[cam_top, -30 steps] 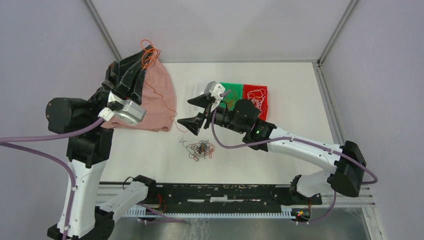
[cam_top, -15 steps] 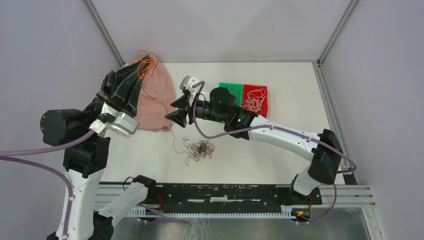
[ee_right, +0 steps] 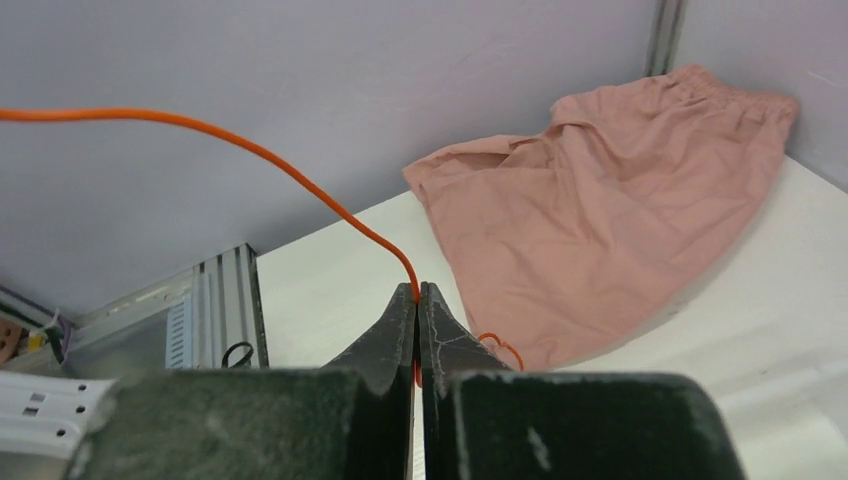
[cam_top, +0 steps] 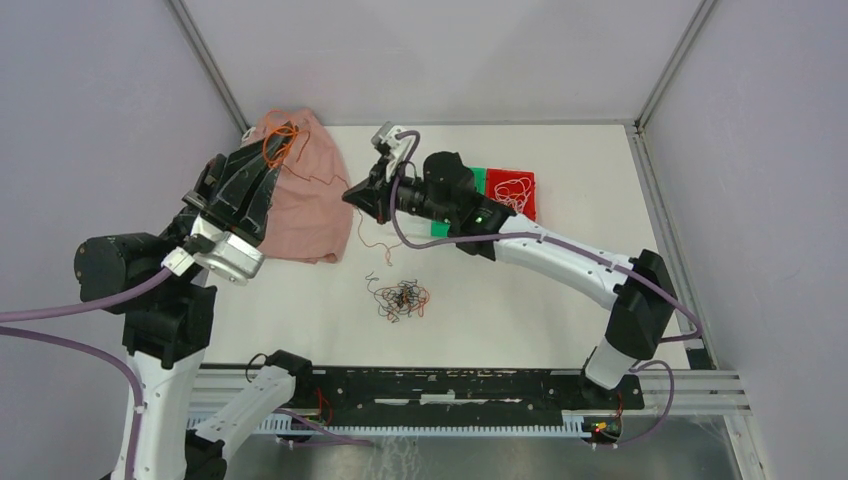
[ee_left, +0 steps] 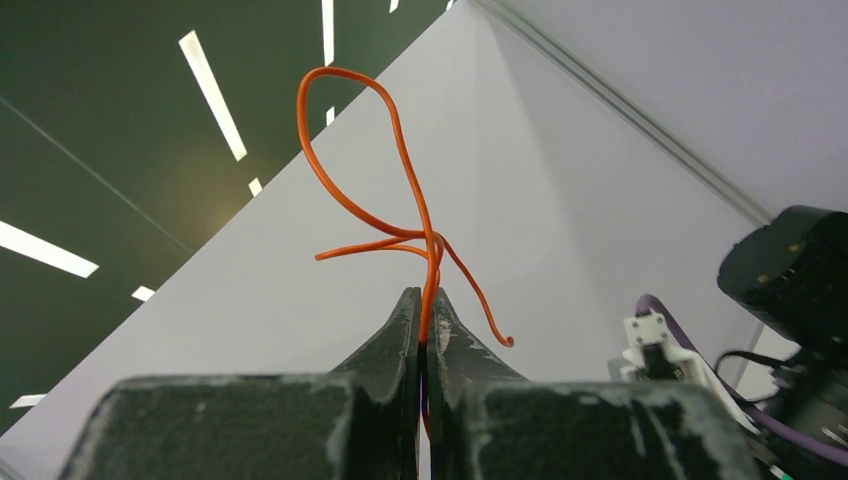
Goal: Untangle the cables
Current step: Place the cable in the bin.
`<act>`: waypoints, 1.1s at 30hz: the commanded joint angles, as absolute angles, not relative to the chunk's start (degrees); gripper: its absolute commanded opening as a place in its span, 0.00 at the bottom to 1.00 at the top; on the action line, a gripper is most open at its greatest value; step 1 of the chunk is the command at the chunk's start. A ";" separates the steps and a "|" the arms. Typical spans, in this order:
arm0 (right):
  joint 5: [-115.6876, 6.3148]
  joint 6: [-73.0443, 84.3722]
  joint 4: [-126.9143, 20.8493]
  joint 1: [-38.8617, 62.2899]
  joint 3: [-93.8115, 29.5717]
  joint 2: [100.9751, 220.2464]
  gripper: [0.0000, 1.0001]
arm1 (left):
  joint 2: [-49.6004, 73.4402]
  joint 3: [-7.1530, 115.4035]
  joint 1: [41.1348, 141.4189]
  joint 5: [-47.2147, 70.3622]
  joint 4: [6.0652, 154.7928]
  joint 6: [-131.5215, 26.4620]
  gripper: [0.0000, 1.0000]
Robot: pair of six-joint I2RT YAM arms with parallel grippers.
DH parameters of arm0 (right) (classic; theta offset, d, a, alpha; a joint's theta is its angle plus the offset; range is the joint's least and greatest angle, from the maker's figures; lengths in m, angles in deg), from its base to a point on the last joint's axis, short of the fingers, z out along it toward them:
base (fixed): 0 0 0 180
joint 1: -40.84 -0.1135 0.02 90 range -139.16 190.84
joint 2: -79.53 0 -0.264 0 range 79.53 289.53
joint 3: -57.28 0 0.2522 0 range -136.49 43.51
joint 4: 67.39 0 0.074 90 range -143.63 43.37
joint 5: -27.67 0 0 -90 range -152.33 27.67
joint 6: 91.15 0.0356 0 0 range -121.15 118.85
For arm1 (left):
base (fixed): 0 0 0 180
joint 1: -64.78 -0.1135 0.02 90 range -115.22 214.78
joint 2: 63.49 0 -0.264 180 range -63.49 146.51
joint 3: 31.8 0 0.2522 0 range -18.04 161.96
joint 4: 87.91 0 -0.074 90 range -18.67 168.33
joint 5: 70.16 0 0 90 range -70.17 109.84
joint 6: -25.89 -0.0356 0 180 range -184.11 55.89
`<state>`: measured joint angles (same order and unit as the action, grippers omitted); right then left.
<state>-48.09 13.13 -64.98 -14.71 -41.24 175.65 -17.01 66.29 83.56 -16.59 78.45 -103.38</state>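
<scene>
An orange cable (cam_top: 312,177) stretches in the air between my two grippers, above the pink cloth. At the far left my left gripper (cam_top: 272,148) is raised and shut on it (ee_left: 424,300), with a loop of the cable (ee_left: 428,240) sticking out past the tips. My right gripper (cam_top: 350,193) is shut on the same strand (ee_right: 417,290); the cable (ee_right: 250,150) runs off to the left, and its tail hangs down toward the table. A clump of tangled black, white and orange-red cables (cam_top: 400,298) lies on the table in front, apart from both grippers.
A pink cloth (cam_top: 310,215) lies at the back left (ee_right: 620,200). A red tray (cam_top: 524,205) holding white cables sits at the back right, next to a green tray (cam_top: 479,177) mostly hidden by my right arm. Walls close in on the left, right and back.
My right gripper swung left and back to the orange strand and shut on it. My left gripper drifted slightly toward the front and down, still holding the cable. The cable's tail lifted off the table.
</scene>
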 commanded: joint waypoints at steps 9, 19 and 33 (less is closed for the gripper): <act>-46.51 35.65 -76.24 0.95 -37.07 167.12 0.00 | -18.10 57.70 83.68 -20.17 48.18 -100.20 0.25; -48.68 40.02 -72.83 9.56 -35.92 164.80 0.00 | -3.26 61.87 84.18 -17.81 37.40 -104.79 0.66; -46.51 39.99 -69.84 17.43 -41.75 168.37 0.00 | -9.85 57.00 84.29 -14.17 32.63 -109.66 0.77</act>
